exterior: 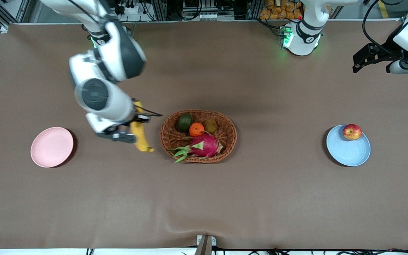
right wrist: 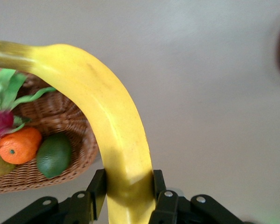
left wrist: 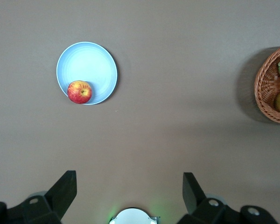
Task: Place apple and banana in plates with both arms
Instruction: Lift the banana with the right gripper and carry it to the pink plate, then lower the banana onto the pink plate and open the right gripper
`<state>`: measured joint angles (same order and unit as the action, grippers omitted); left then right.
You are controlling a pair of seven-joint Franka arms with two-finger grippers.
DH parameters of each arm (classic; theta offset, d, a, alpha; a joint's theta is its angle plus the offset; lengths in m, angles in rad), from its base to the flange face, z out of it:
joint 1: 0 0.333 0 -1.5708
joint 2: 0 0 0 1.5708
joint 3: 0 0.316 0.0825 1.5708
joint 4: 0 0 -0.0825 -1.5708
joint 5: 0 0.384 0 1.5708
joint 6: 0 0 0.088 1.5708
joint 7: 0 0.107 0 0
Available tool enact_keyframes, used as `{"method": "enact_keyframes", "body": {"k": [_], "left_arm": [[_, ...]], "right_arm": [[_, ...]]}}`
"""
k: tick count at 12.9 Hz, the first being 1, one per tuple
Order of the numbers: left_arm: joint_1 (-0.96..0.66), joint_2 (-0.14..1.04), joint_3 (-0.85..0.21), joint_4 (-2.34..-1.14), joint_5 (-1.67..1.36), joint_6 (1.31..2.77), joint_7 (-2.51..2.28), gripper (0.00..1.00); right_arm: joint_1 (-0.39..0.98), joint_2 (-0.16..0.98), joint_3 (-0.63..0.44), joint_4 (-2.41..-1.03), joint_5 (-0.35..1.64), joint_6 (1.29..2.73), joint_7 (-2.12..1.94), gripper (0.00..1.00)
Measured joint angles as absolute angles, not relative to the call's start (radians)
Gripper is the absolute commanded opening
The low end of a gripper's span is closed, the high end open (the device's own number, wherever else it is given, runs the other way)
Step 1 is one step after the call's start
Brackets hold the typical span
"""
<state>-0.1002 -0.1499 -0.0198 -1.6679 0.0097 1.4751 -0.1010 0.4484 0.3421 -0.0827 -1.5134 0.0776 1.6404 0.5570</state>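
My right gripper [exterior: 137,123] is shut on the yellow banana [exterior: 141,141] and holds it above the table between the pale pink plate [exterior: 51,146] and the basket. In the right wrist view the fingers [right wrist: 97,186] clamp the banana [right wrist: 107,112] near one end. The pink plate is bare. The red apple [exterior: 352,131] lies in the light blue plate [exterior: 349,154], at its rim farther from the front camera. My left gripper [exterior: 361,61] waits open and empty, high over the left arm's end of the table. Its wrist view shows the apple [left wrist: 79,91] in the blue plate [left wrist: 91,63].
The oval wicker basket [exterior: 225,124] stands mid-table and holds a magenta dragon fruit [exterior: 205,145], an orange [exterior: 196,129], a dark green fruit [exterior: 184,122] and a brownish fruit [exterior: 210,125]. The left arm's green-lit base [exterior: 301,39] stands at the table's top edge.
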Motion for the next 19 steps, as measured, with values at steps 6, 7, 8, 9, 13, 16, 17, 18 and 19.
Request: {"method": "enact_keyframes", "body": {"k": [6,7,8,9,13,16,17,18,19], "left_arm": [[-0.102,-0.149,-0.023,-1.657,0.010,1.475,-0.101,1.00],[-0.102,-0.149,-0.023,-1.657,0.010,1.473,-0.101,1.00],[-0.101,-0.149,-0.023,-1.657,0.010,1.468,-0.101,1.00],[-0.101,-0.149,-0.022,-1.657,0.010,1.463,-0.101,1.00],[-0.102,-0.149,-0.023,-1.656,0.010,1.458,-0.101,1.00],[-0.104,-0.149,-0.033,-1.649,0.010,1.457,-0.101,1.00],[-0.105,-0.150,-0.036,-1.648,0.010,1.456,-0.101,1.00],[-0.105,-0.151,-0.038,-1.648,0.010,1.455,-0.101,1.00],[-0.105,-0.151,-0.038,-1.647,0.010,1.455,-0.101,1.00]], "right_arm": [[0.153,0.274,-0.090,-1.596,0.076,1.634,0.260,0.00],[0.103,0.274,-0.090,-1.608,0.076,1.638,0.211,0.00],[0.057,0.274,-0.090,-1.616,0.076,1.639,0.167,0.00],[0.019,0.274,-0.090,-1.626,0.076,1.643,0.126,0.00],[-0.119,0.276,-0.090,-1.750,0.076,1.793,-0.060,0.00],[-0.188,0.294,-0.090,-1.875,0.076,1.965,-0.154,0.00],[-0.202,0.305,-0.090,-1.895,0.076,2.006,-0.177,0.00],[-0.212,0.318,-0.089,-1.906,0.076,2.039,-0.201,0.00],[-0.223,0.335,-0.089,-1.910,0.076,2.072,-0.233,0.00]]}}
